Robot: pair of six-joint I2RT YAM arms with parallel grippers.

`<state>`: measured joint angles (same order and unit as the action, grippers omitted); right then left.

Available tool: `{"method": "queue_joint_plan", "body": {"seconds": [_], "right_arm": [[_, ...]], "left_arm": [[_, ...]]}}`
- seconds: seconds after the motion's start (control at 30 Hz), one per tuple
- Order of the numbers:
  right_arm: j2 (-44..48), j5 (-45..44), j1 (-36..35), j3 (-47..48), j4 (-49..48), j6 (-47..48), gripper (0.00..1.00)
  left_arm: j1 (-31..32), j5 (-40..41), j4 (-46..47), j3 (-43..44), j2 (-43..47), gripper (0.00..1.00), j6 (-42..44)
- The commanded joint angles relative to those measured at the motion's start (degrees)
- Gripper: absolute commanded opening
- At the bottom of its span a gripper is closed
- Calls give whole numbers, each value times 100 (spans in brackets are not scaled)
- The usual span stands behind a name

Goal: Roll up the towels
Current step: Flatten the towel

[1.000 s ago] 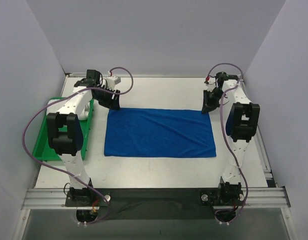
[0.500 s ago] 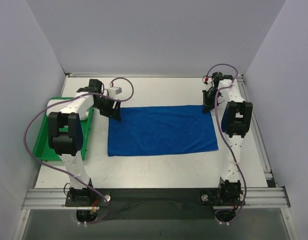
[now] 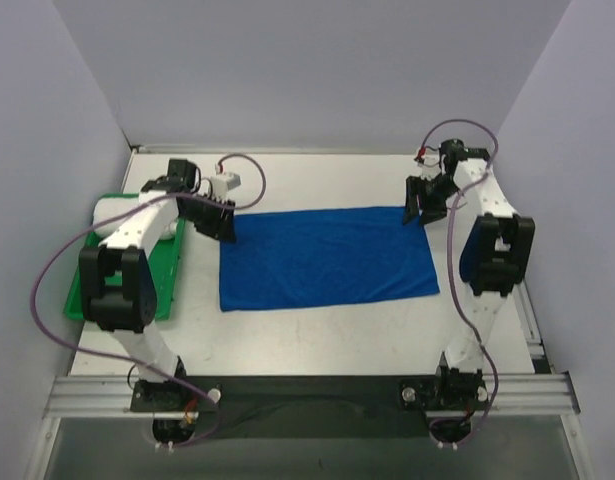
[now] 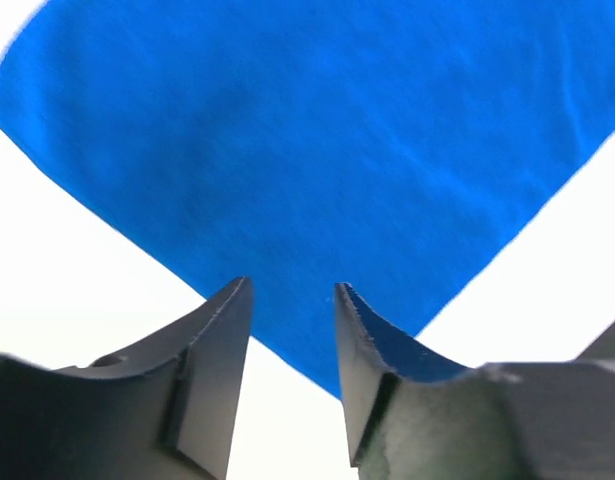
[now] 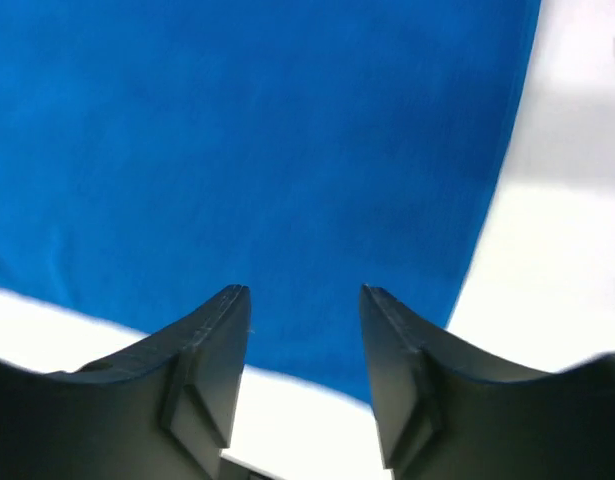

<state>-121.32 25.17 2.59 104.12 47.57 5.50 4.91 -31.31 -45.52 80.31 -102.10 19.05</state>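
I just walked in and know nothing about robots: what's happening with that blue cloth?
Two robot arms are tending a blue towel that lies spread flat on the table. The left gripper is at its far left corner, the right gripper at its far right corner. Both are open and hold nothing; the towel is not yet rolled.

**Surface finishes at the moment shown.** The blue towel (image 3: 327, 258) was soft terry cloth, matt, with a fine nap and faint creases. It lay on a table (image 3: 317, 335) that was pale, hard and smooth, with slight scuffing. The green tray (image 3: 75, 295) was smooth plastic with a low sheen. The left gripper (image 4: 292, 292) and right gripper (image 5: 305, 298) had dark, moulded, near-matt fingers. The arm shells (image 3: 137, 225) were white and glossy, and the cables (image 3: 457, 123) had smooth purple sheaths. The rail (image 3: 87, 398) was bare grey metal.
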Motion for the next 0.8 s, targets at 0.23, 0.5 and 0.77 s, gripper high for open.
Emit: {"method": "queue_joint_plan", "body": {"seconds": [0.23, 0.5, 0.77], "right_arm": [[1664, -231, 22, -2489, 640, 734, 17], [1480, -759, 40, -3310, -55, 593, 12], [1435, -1084, 154, -3424, -125, 593, 10]], "left_arm": [[177, 327, -651, -1597, 1289, 30, 767], [423, 705, -634, -2221, 1474, 27, 820], [581, 793, -493, -2318, 1325, 25, 767]]}}
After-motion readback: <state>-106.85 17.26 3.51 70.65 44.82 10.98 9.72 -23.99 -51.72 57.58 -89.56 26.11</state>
